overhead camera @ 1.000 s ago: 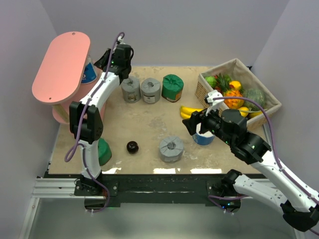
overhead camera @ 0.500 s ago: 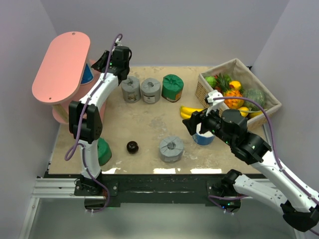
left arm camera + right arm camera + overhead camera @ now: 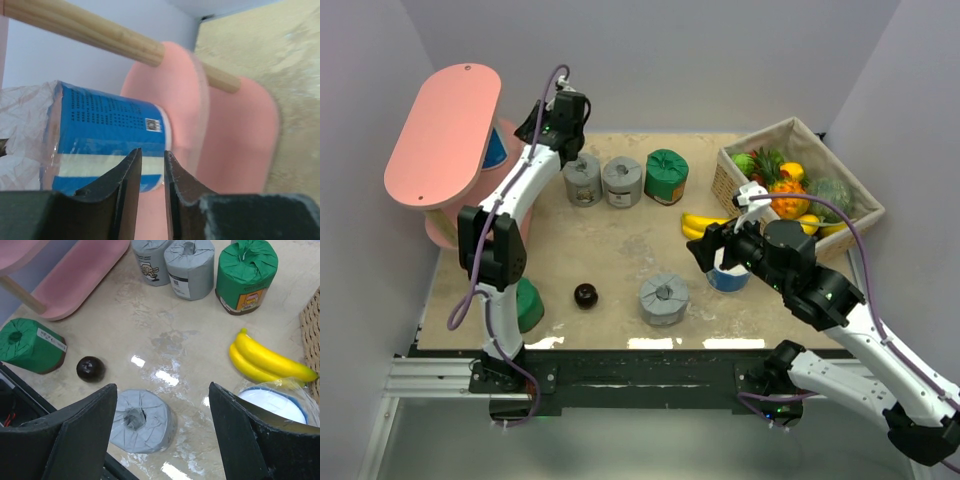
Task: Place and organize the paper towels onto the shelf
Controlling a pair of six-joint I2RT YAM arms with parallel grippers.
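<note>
One roll of seven is shelved: a white-and-blue roll (image 3: 105, 135) stands on a lower board of the shelf (image 3: 440, 135), beneath the top board, far left. The left fingers (image 3: 122, 185) sit just in front of it, all but pressed together and pinching nothing (the release step looks done). Six rolls are on the table (image 3: 620, 235), among them a grey roll (image 3: 583, 180) nearest that arm. Further right, the right fingers (image 3: 75, 435) are spread wide and empty, beside the second white-and-blue roll (image 3: 728, 275). Judged next: the left arm backs clear of the posts, and the right descends squarely over its roll.
</note>
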